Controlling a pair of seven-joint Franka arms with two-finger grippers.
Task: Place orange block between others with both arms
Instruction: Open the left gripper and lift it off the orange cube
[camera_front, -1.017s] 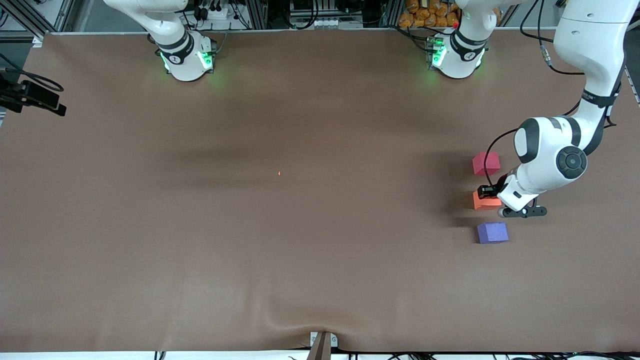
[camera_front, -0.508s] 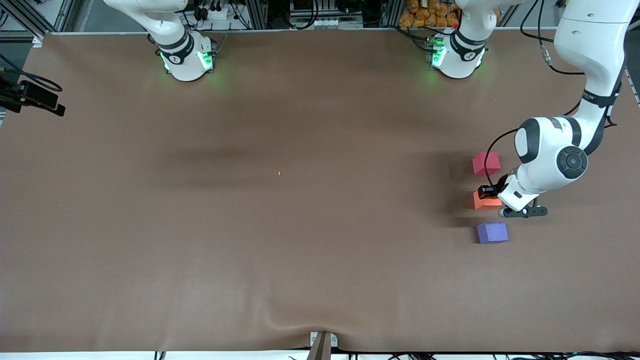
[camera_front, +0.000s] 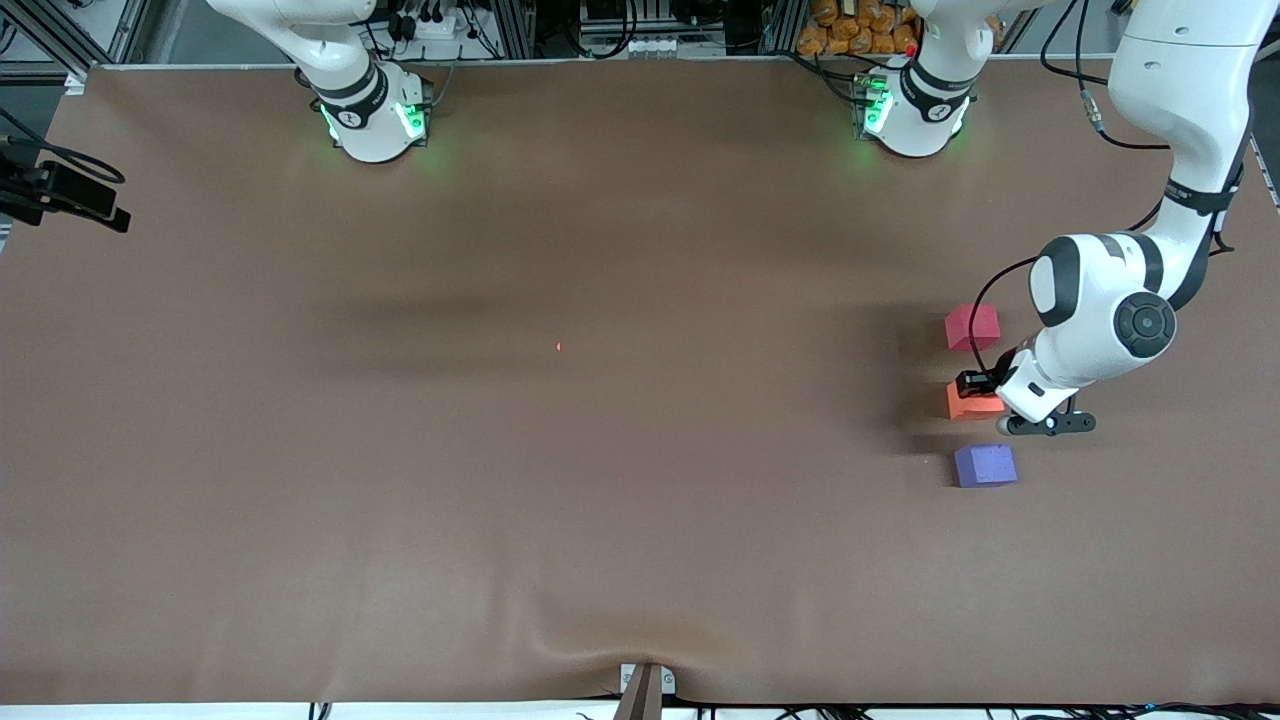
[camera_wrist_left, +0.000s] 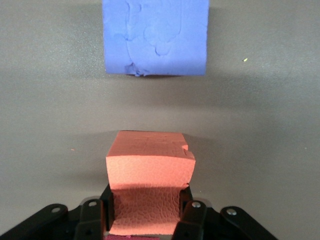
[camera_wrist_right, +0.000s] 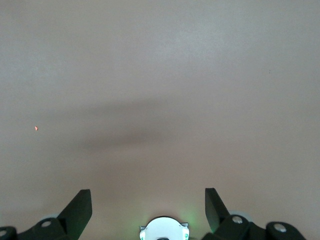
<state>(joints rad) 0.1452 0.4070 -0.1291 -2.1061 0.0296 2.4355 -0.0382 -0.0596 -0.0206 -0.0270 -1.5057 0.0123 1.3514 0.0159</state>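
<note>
Table (camera_front: 600, 450): covered by a brown cloth; the arm bases are set along its edge farthest from the front camera.

Orange block (camera_front: 968, 402): found toward the left arm's end of the table, between the two other cubes, in one line with them and touching neither. In the left wrist view the orange block (camera_wrist_left: 150, 165) is seen clamped between two black fingers (camera_wrist_left: 192, 215). Whether it rests on the cloth or is held just above it cannot be told.

Red-pink cube (camera_front: 972, 327): placed on the cloth, farther from the front camera than the orange block.

Purple-blue cube (camera_front: 985, 466): placed on the cloth, nearer to the front camera than the orange block; also seen in the left wrist view (camera_wrist_left: 155, 36).

Left gripper (camera_front: 985, 392): lowered at the orange block and closed on its sides.

Right gripper (camera_wrist_right: 148, 205): shown in the right wrist view and at the left edge of the front view, fingers spread wide, nothing between them, held above bare cloth. The right arm is waiting.
</note>
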